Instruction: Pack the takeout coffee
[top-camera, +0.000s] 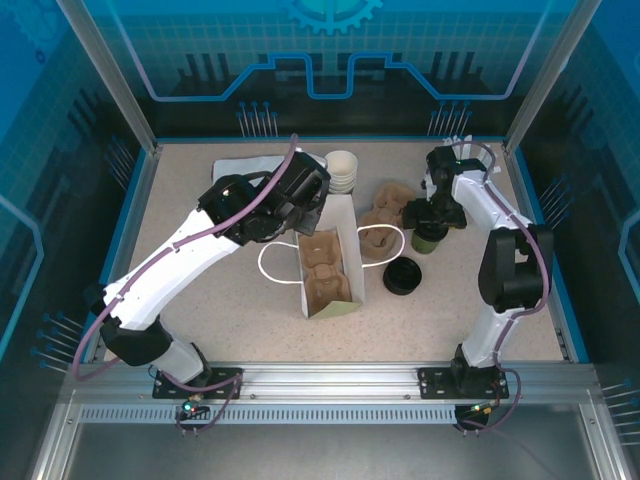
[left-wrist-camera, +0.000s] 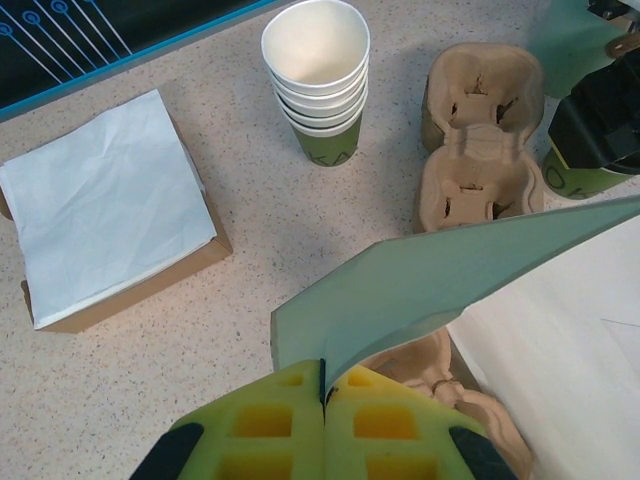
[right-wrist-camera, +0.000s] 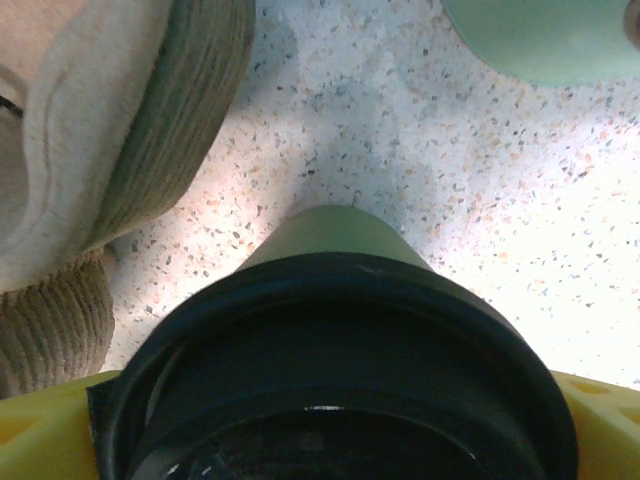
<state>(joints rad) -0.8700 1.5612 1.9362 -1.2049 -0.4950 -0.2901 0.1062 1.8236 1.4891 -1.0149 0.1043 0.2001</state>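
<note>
the fingers of the left gripper (left-wrist-camera: 322, 398) are pressed together, pinching the edge of the one white paper bag (top-camera: 345, 218), with one pulp cup tray (top-camera: 325, 272) just beneath them inside it; beyond them lie a second pulp cup tray (left-wrist-camera: 478, 140), one stack of nested paper cups (left-wrist-camera: 318, 80) and one pile of white napkins (left-wrist-camera: 105, 205). the right gripper (top-camera: 431, 228) has its fingers (right-wrist-camera: 40, 440) spread wide either side of the one takeout coffee (right-wrist-camera: 340, 370), which stands on the table (right-wrist-camera: 450, 200) between them; whether they press its lid i cannot tell. the second tray crowds in just left of those fingers, and one stack of black lids (top-camera: 402, 277) sits near.
</note>
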